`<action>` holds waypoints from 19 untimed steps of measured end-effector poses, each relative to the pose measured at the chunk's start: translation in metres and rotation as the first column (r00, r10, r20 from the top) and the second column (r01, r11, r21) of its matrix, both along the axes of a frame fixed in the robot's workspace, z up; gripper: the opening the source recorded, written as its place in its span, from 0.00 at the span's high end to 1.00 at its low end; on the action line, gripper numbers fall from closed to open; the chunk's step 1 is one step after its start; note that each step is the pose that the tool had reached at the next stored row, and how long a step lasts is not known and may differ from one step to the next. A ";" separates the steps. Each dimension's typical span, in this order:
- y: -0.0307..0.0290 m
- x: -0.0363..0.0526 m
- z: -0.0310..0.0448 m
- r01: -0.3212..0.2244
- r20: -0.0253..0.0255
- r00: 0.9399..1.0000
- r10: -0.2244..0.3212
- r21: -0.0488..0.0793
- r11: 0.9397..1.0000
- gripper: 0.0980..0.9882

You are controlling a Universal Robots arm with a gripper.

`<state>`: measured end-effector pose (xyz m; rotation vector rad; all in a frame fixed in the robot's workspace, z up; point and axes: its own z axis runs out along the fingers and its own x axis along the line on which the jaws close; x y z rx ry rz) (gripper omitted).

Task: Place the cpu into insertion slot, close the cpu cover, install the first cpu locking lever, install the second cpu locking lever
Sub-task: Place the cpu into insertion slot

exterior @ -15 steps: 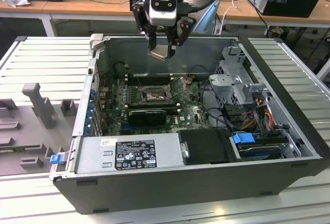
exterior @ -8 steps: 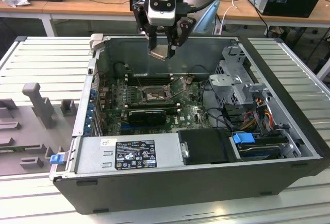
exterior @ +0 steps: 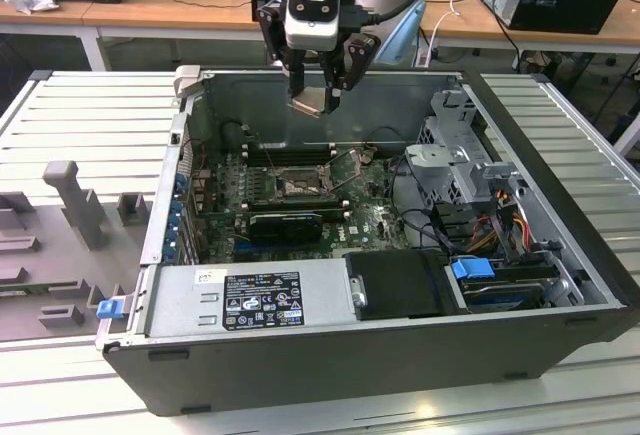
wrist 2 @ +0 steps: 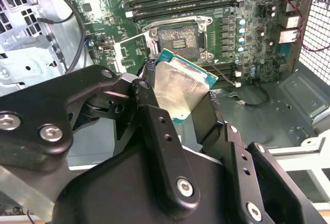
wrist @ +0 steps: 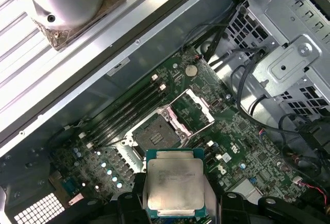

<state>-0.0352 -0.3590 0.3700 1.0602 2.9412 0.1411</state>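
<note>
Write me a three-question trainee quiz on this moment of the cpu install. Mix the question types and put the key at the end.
1. Multiple choice: what is the hand shut on?
A. a memory stick
B. the cpu
C. a cable
2. True or false: the cpu already sits in the insertion slot.
3. Fill in: the cpu cover beside the slot stands ____ (open or closed).

Key
1. B.
2. False. The hand holds the cpu above the board, and the slot is bare.
3. Open.
</note>
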 end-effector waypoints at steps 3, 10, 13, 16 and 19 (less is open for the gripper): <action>0.0000 0.0000 0.0000 0.006 0.000 1.000 -0.006 0.000 1.000 0.52; 0.0000 0.0000 0.0000 0.055 0.000 0.998 -0.055 0.000 0.998 0.52; 0.0000 0.0000 -0.0001 0.076 0.000 0.997 -0.076 0.000 0.997 0.52; 0.0000 0.0000 -0.0001 0.093 0.000 0.996 -0.093 0.000 0.996 0.52; 0.0000 0.0000 -0.0001 0.106 0.000 0.994 -0.106 0.000 0.994 0.52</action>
